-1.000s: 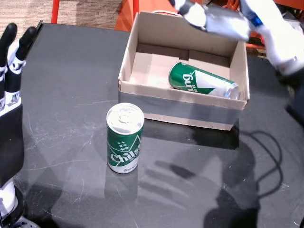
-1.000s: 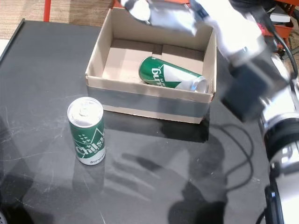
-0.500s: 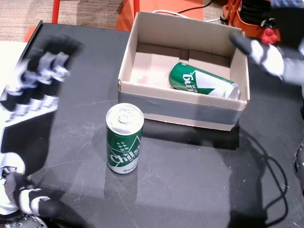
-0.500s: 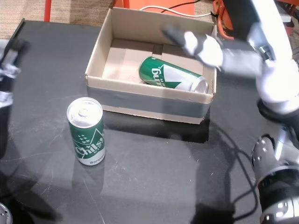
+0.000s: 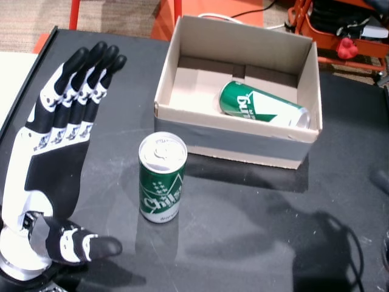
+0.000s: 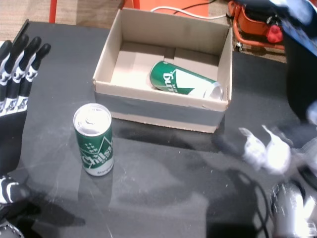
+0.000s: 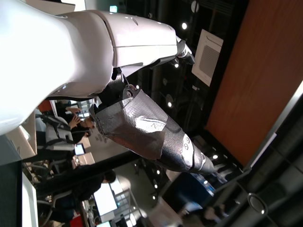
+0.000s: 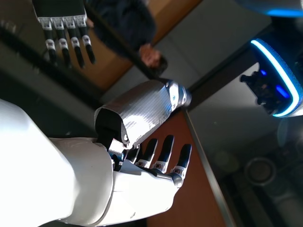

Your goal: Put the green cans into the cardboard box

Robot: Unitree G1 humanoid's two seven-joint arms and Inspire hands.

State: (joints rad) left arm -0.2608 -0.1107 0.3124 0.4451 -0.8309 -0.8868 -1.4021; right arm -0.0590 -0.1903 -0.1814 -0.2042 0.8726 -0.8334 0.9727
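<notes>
In a head view, an open brown cardboard box (image 5: 237, 137) with grey tape along its front wall sits toward the far edge of the black table (image 5: 255, 225). One green can (image 5: 262, 106) lies on its side inside the box, against the right wall. A second green can with a silver top (image 5: 161, 177) stands upright on the table just in front of the box's front left corner. The left hand (image 5: 58, 158) hovers near the table's left edge, fingers straight, thumb spread, holding nothing. In the other head view the right hand (image 6: 265, 151) is a blur near the table's right edge, apparently empty. The right wrist view shows the right hand's fingers (image 8: 163, 156) extended, grasping nothing.
</notes>
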